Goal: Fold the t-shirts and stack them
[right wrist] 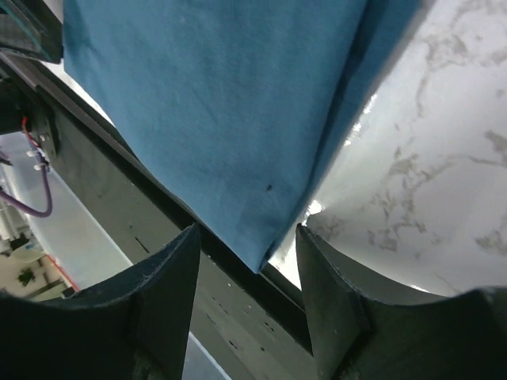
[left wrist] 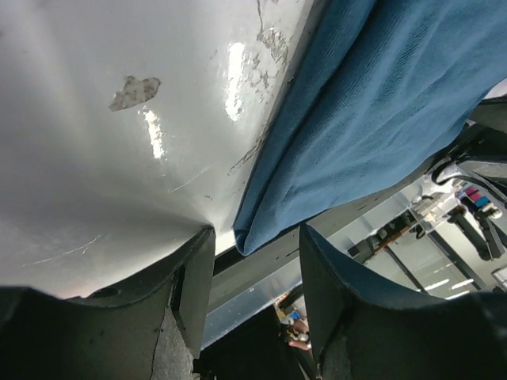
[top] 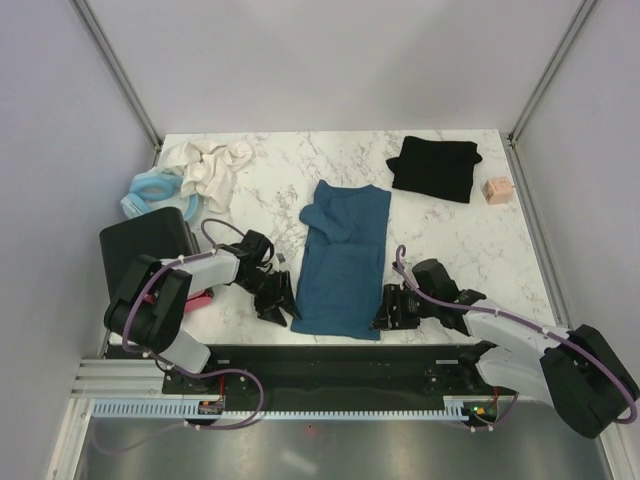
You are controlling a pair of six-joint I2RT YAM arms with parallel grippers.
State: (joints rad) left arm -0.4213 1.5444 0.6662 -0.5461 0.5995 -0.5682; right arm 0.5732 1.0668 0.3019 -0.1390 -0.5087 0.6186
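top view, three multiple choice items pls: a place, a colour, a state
1. Where is the black shirt? A far right of the table B near left corner C off the near edge
2. What colour is the cube beside it? A green B pink C yellow
3. How are the left fingers? A shut flat B gripping the cube C open around the teal shirt corner
A: it lies at the far right. B: the top view shows pink. C: the left wrist view shows them apart, corner between.

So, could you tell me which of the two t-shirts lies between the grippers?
The teal-blue t-shirt, spread out at the near edge; the black t-shirt lies at the far right corner.
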